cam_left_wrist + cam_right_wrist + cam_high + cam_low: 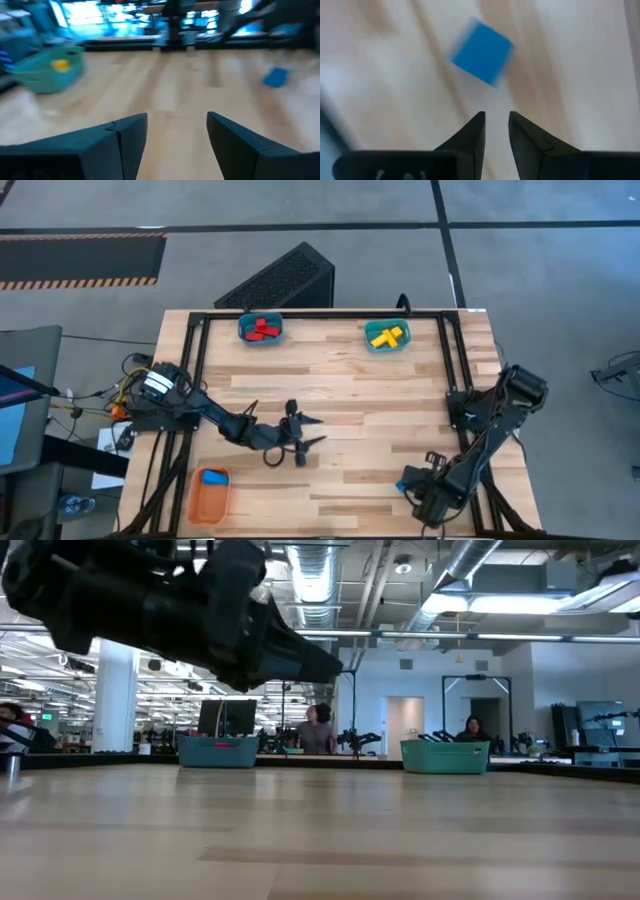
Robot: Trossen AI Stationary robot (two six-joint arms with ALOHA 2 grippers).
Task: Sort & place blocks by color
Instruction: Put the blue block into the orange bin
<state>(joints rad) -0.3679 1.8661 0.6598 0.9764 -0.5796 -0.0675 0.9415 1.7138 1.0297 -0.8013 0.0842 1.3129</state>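
Right end effector [496,125] low at near right part of bench [340,380], fingers close together but gripping nothing. Blue block [481,52] lies on wood just ahead, apart from fingers. Step looks like picking up blue block. Next: open wider, move over block, squeeze. Left end effector [176,131] moves mid-bench, fingers apart, empty.
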